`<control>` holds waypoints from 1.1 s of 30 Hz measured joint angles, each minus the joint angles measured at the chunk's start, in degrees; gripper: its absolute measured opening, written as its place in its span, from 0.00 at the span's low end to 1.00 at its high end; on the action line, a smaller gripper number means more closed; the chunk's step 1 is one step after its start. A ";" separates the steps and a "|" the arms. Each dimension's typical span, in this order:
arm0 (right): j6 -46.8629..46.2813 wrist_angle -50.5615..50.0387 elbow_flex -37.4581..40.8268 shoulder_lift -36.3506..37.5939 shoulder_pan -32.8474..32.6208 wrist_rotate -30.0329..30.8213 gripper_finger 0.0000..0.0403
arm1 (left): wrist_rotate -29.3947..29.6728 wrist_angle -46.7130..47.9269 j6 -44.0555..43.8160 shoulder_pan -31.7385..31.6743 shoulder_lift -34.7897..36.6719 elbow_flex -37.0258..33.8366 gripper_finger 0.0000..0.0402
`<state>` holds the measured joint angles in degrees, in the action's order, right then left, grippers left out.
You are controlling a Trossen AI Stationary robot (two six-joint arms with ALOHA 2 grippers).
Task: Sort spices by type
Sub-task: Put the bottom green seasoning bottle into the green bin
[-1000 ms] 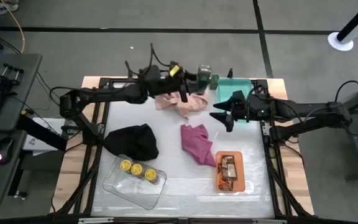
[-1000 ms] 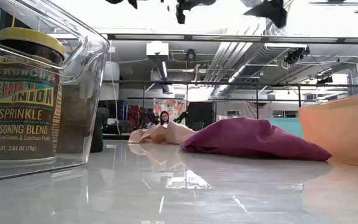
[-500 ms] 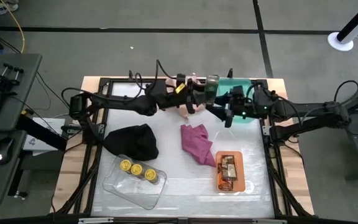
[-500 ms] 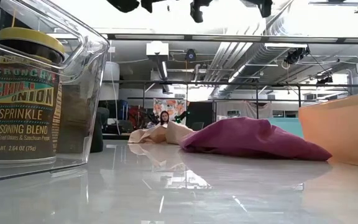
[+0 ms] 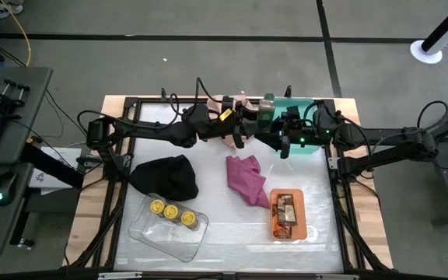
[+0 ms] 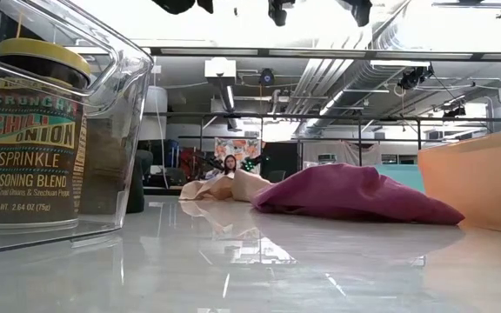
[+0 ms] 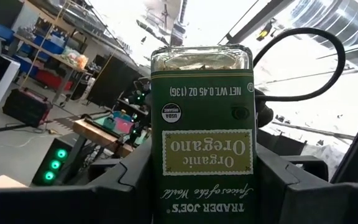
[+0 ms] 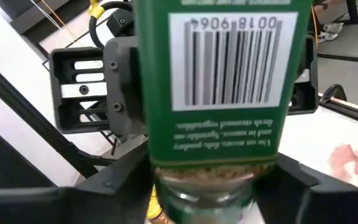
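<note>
Oregano jar (image 5: pixel 267 107) sits clamped in your left claw (image 5: pixel 257 117) above the worktop's (image 5: pixel 224 214) far edge. Right claw (image 5: pixel 285 130) closes on the same jar.

Counts by kind. Yellow-lidded jars (image 5: pixel 173 211): three, in the clear tray (image 5: pixel 150 229) near the tabletop's front-left corner. Green oregano jar (image 5: pixel 267 109): one visible, at the rear edge. Brown-orange packets (image 5: pixel 286 211): stacked in the orange tray (image 5: pixel 288 232) toward the front right, number unclear. Trays: three, including a teal one (image 5: pixel 298 105). Cloths: three, pink (image 5: pixel 222 131), magenta (image 5: pixel 247 179), black (image 5: pixel 166 176).
</note>
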<state>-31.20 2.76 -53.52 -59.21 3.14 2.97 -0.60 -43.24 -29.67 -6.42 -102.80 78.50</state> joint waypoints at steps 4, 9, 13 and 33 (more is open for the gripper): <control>0.32 0.80 0.00 -0.42 0.02 0.01 0.49 | -0.16 0.19 0.00 0.00 0.03 0.00 0.40; 0.68 0.54 0.00 -0.39 0.00 -0.30 0.49 | -0.58 1.33 0.70 0.12 0.11 0.07 0.40; 1.47 -1.91 0.02 0.71 0.01 -2.19 0.49 | -2.35 1.99 2.38 -0.48 0.11 0.09 0.53; -2.81 -53.89 0.00 3.66 -0.02 -10.85 0.49 | -2.45 44.43 43.88 1.65 5.65 -0.02 0.83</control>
<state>-34.01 -51.14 -53.52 -55.54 3.11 -7.88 -3.05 1.19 14.21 -4.76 -97.15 78.48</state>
